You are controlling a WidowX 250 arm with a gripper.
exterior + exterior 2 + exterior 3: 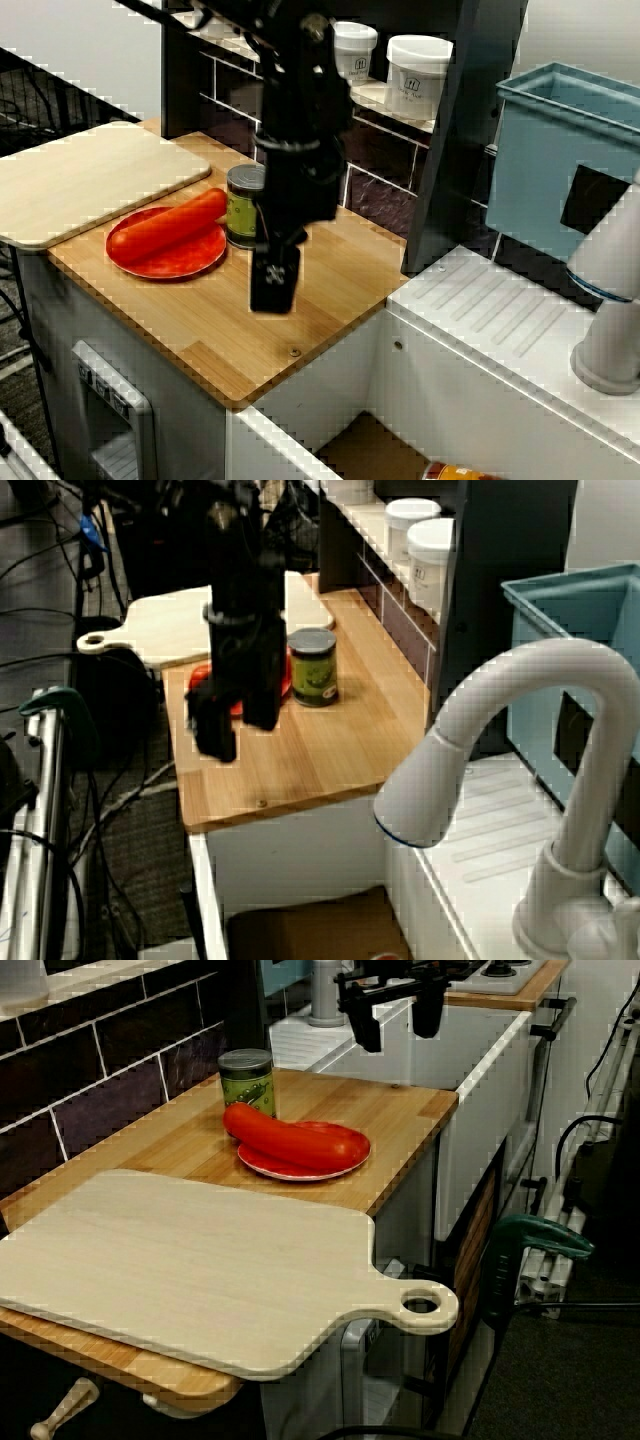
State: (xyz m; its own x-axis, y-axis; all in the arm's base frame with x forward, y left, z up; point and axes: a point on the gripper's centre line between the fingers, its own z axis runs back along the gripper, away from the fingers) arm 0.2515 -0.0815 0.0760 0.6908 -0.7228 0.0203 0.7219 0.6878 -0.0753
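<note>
Pale wooden cutting board (pixel 200 1270) overhangs the butcher-block counter's (pixel 330 270) end. The black gripper (pixel 396 1032), jaws apart and empty, hovers near the front edge beside a green-labelled tin (pixel 243 205) and a long red pepper (pixel 170 225) on a red plate (pixel 180 262). Any descent wants clearance from the tin.

A: Occlusions?
B: Sink-side view: arm (pixel 245 610) hides most of the red plate (pixel 199 676). Board-end view: arm cut off at the top edge.
A: Can (pixel 246 1082) label?
B: Too small to read.
</note>
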